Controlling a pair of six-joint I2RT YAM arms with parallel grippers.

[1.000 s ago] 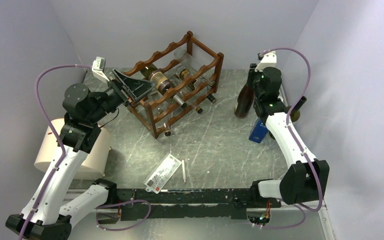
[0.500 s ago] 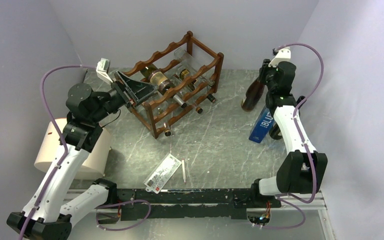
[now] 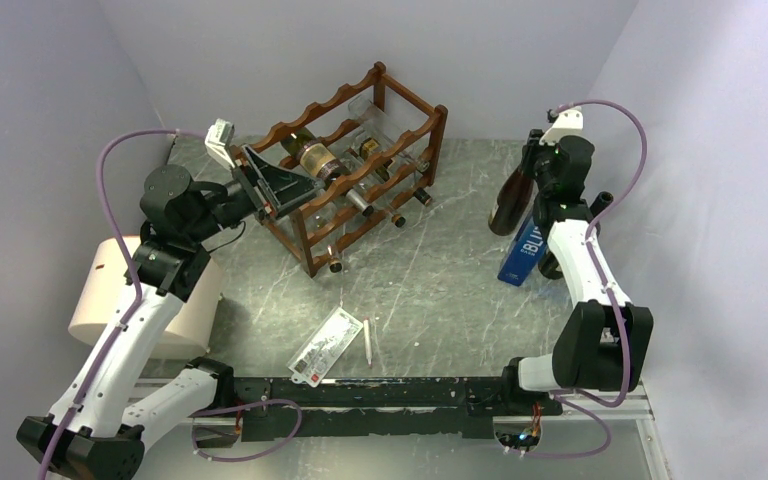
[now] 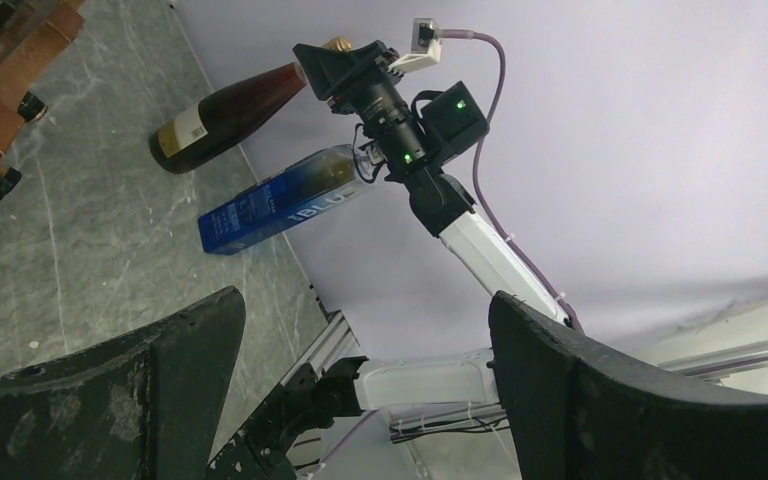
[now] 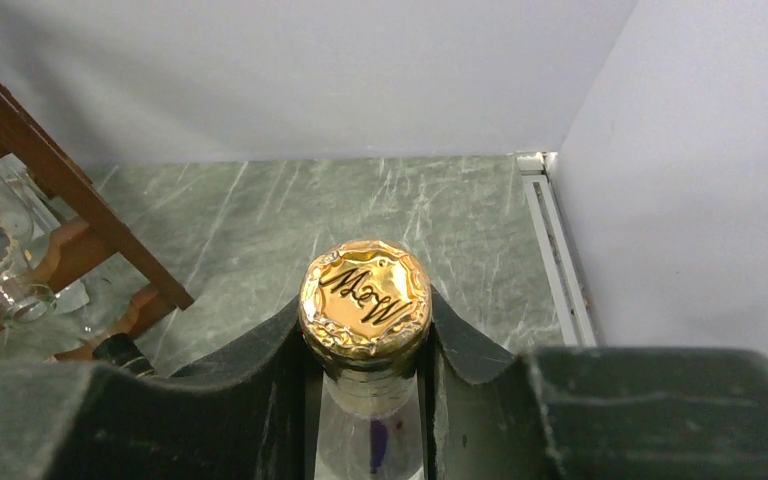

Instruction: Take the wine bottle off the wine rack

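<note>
The reddish-brown wine rack (image 3: 380, 150) stands at the back of the table with several bottles lying in it. My right gripper (image 3: 543, 168) is shut on the neck of a dark wine bottle (image 3: 512, 200), right of the rack and apart from it. The bottle is about upright, its base low by the table. In the right wrist view its gold foil cap (image 5: 365, 297) sits between my fingers. My left gripper (image 3: 282, 186) is open and empty at the rack's left end. The left wrist view shows its fingers (image 4: 130, 390) spread wide and the upright bottle (image 4: 225, 110).
A blue box (image 3: 526, 250) stands next to the held bottle and shows in the left wrist view (image 4: 280, 200). Another dark bottle (image 3: 600, 205) is behind my right arm. A white roll (image 3: 140, 295) sits at the left edge. A card (image 3: 326, 345) and pen (image 3: 367, 340) lie near front.
My right gripper has carried the dark bottle a little to the right, away from the rack. My left gripper has shifted slightly right along the rack's left end.
</note>
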